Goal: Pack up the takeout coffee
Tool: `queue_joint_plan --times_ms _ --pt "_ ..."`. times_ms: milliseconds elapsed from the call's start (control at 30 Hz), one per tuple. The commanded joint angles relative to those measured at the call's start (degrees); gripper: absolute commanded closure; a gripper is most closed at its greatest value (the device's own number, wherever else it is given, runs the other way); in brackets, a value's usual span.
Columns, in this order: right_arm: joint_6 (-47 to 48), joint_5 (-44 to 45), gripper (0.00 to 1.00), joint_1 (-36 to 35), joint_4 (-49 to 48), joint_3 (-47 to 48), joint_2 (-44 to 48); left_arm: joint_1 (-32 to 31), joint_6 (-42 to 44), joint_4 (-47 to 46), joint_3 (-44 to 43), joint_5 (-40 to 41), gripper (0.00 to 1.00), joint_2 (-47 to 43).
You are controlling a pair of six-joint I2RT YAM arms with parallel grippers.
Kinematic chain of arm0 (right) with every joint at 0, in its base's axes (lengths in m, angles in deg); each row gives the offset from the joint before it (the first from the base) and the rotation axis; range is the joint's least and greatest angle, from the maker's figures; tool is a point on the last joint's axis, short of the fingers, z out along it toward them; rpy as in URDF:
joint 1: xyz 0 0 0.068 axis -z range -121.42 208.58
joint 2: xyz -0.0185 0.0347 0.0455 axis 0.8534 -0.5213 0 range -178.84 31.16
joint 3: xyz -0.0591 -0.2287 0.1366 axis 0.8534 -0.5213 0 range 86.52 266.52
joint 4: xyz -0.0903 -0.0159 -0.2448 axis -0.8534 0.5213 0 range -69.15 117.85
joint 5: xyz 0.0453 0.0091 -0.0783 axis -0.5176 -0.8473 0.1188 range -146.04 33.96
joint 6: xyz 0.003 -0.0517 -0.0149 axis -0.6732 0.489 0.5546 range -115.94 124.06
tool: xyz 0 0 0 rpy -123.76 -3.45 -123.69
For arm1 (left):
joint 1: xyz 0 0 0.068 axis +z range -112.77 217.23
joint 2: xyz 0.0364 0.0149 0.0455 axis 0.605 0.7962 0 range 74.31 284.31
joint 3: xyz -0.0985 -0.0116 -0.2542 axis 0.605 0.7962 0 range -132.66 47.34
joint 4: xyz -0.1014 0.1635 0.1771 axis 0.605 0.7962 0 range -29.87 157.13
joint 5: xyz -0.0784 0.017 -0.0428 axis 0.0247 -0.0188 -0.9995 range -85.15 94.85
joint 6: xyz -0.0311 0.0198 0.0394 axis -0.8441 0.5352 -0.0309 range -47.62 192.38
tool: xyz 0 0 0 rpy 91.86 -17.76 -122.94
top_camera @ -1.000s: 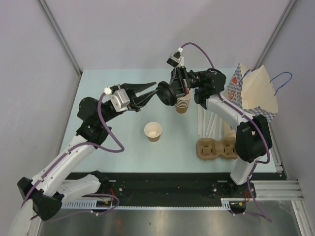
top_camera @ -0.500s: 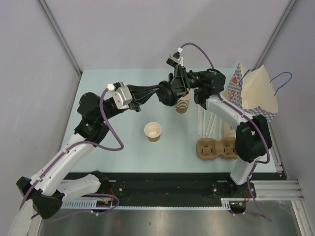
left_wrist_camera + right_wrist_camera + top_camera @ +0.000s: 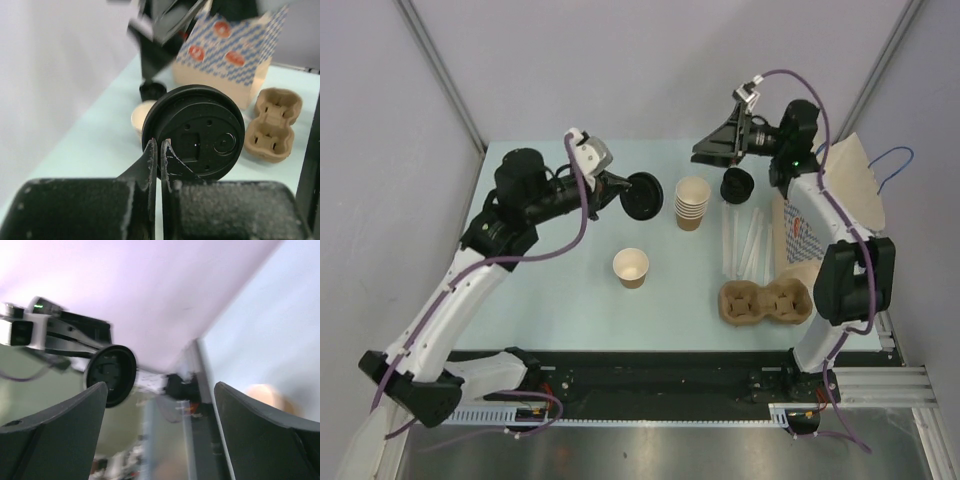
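Left gripper (image 3: 159, 146) pinching lid (image 3: 200, 129) by rim, lid on edge just left of cup stack (image 3: 692, 203). Right gripper (image 3: 160, 386) spread wide, raised right of stack. Lone cup (image 3: 631, 267) front-left of stack, apart, bare table (image 3: 540, 290) around.

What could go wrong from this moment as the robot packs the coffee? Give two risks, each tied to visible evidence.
1. The left jaws pinch the black lid only at its rim, in mid-air; it could twist or slip out.
2. The lone open cup stands unheld on the table; pressing a lid on it might tip or shove it.
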Motion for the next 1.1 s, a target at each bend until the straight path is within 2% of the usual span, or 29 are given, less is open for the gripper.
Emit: queue_joint_plan --times_ms 0,67,100,167,200,267,333,367,533,667,767,1067 --pt "44.1 8.1 0.05 4.0 50.9 14.8 4.5 2.8 -4.4 18.7 -3.6 6.1 1.00 6.1" --pt "56.8 13.4 0.05 3.3 64.5 24.6 3.2 4.0 -5.8 20.3 -2.7 6.7 1.00 8.4" --pt "65.9 20.7 0.05 2.8 73.6 26.7 3.2 4.4 -6.8 20.5 -1.2 6.8 1.00 8.9" --pt "72.0 28.9 0.02 0.7 78.3 27.9 5.0 4.4 -7.6 20.4 0.6 8.5 1.00 10.1" --pt "77.0 35.9 0.00 -0.2 78.4 27.2 6.1 4.4 -8.2 20.0 2.4 9.0 1.00 10.3" --pt "80.4 39.6 0.00 -1.0 76.5 24.4 8.6 4.3 -8.7 19.7 3.5 9.6 1.00 11.3" --pt "82.2 38.4 0.00 -0.8 74.2 19.2 12.3 3.9 -8.8 19.2 5.2 10.2 1.00 11.9" --pt "82.9 33.6 0.00 -0.2 72.2 17.5 13.4 3.8 -8.1 19.3 5.5 9.8 1.00 12.9" --pt "80.4 25.8 0.00 1.5 66.1 7.1 17.9 3.2 -7.3 20.0 6.0 10.3 1.00 16.5" --pt "81.6 35.8 0.00 -2.8 71.8 8.0 14.5 3.0 -6.7 19.0 6.7 11.1 1.00 18.5" --pt "79.8 34.6 0.00 -4.8 74.3 6.9 12.3 2.4 -6.6 18.7 7.2 10.8 1.00 19.8" --pt "78.6 33.8 0.01 -7.5 73.6 3.8 11.8 1.7 -7.1 16.2 8.6 12.2 1.00 21.7"
